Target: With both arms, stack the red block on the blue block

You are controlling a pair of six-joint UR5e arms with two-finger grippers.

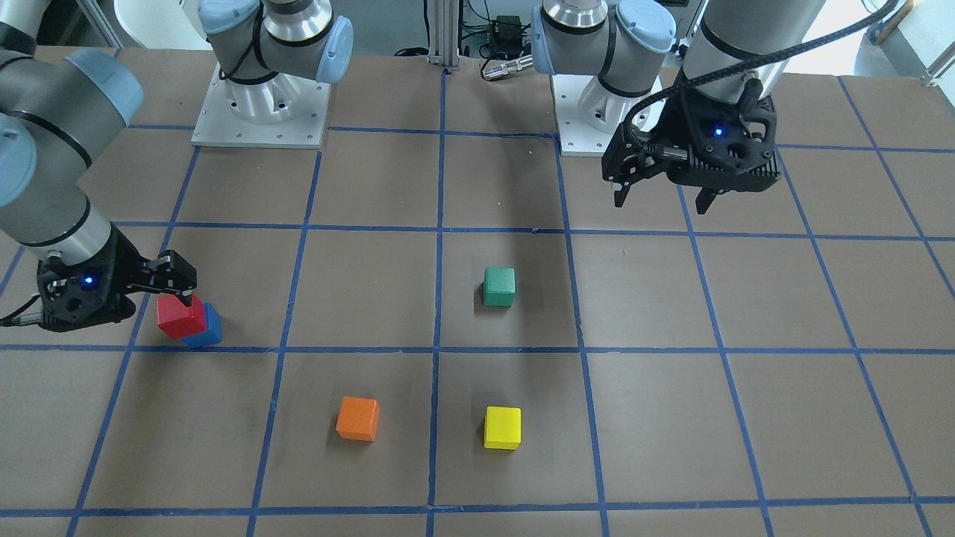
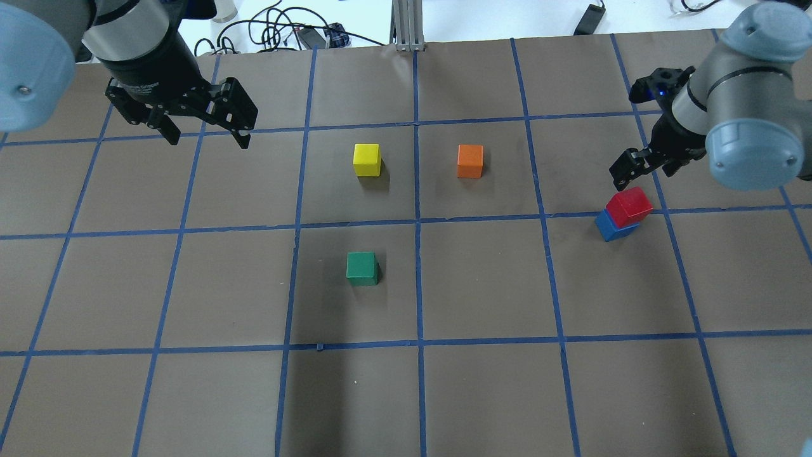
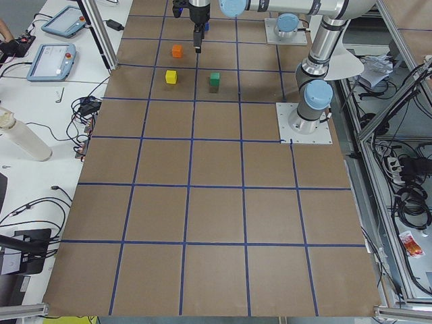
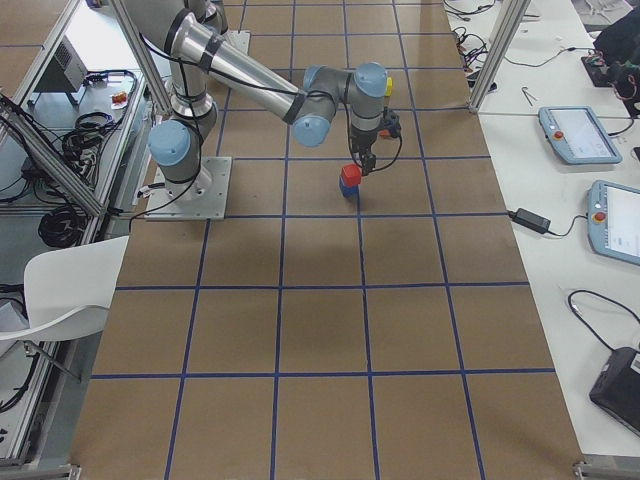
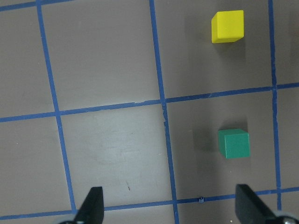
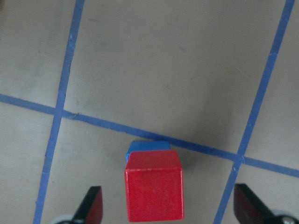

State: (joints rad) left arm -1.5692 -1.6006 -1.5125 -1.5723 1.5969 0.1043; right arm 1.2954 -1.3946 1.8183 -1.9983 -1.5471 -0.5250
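The red block (image 1: 179,317) sits on top of the blue block (image 1: 210,330), a little offset from it. The stack also shows in the overhead view, red block (image 2: 629,206) over blue block (image 2: 609,227), and in the right wrist view, red block (image 6: 154,191) over blue block (image 6: 147,146). My right gripper (image 1: 177,287) is open just above the stack. Its fingers (image 6: 91,207) stand wide apart on either side of the red block and do not touch it. My left gripper (image 1: 660,198) is open and empty, raised over the table far from the stack. It also shows in the overhead view (image 2: 206,136).
A green cube (image 1: 498,287), a yellow cube (image 1: 502,427) and an orange cube (image 1: 357,418) stand apart near the table's middle. The green cube (image 5: 233,143) and yellow cube (image 5: 227,26) lie below the left gripper's view. Both arm bases (image 1: 261,112) are bolted at the robot's edge.
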